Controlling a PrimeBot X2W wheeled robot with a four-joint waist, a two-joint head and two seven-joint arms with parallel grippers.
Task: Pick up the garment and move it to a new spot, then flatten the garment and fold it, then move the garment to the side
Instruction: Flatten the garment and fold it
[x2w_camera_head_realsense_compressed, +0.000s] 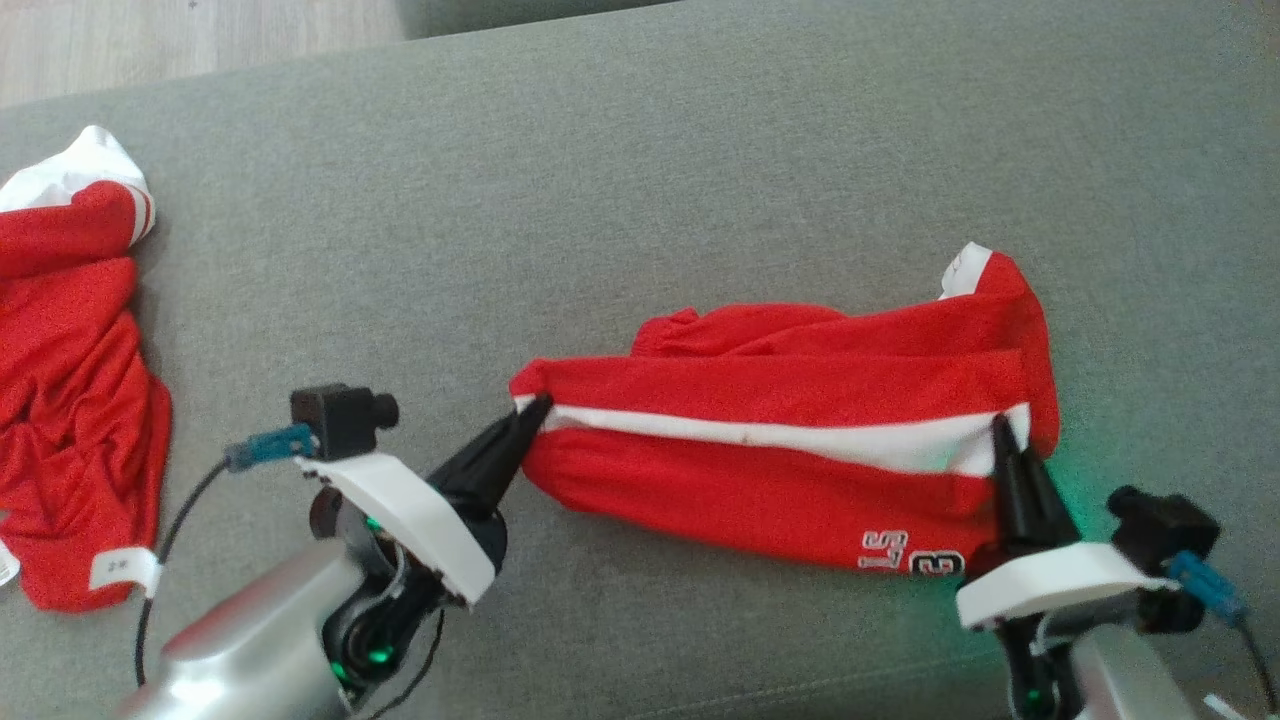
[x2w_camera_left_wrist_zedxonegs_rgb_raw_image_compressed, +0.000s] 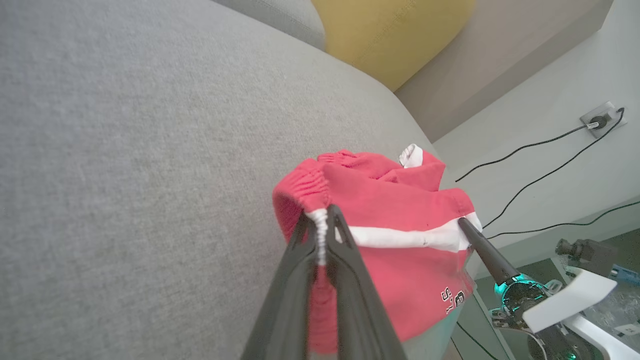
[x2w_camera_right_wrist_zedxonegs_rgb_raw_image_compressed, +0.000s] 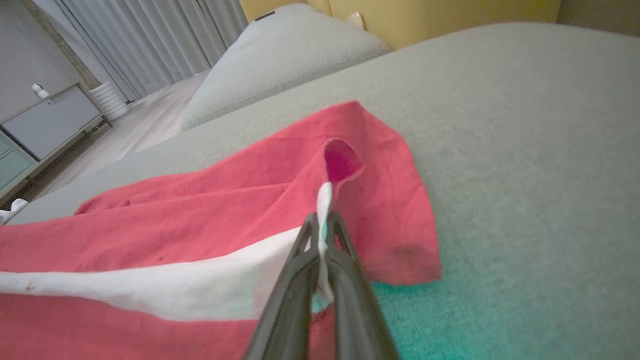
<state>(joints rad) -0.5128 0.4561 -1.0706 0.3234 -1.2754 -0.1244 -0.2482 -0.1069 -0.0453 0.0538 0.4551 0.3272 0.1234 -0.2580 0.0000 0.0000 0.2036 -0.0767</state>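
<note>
Your left tool (x2w_camera_head_realsense_compressed: 535, 408) is clenched on the waistband end of the red shorts (x2w_camera_head_realsense_compressed: 760, 490) and your right tool (x2w_camera_head_realsense_compressed: 1000, 425) on the hem end, both pinching the white stripe (x2w_camera_head_realsense_compressed: 780, 432). The shorts lie bunched on the grey sofa (x2w_camera_head_realsense_compressed: 700, 150). Both pinches look thin, so a lift could slip one end free. A second red garment (x2w_camera_head_realsense_compressed: 70, 400) lies well to the left, with wood floor (x2w_camera_head_realsense_compressed: 150, 40) beyond

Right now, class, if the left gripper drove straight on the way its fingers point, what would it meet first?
The red garment: the left gripper is shut on its gathered end, so that cloth lies directly ahead; depth beyond it is unclear.
</note>
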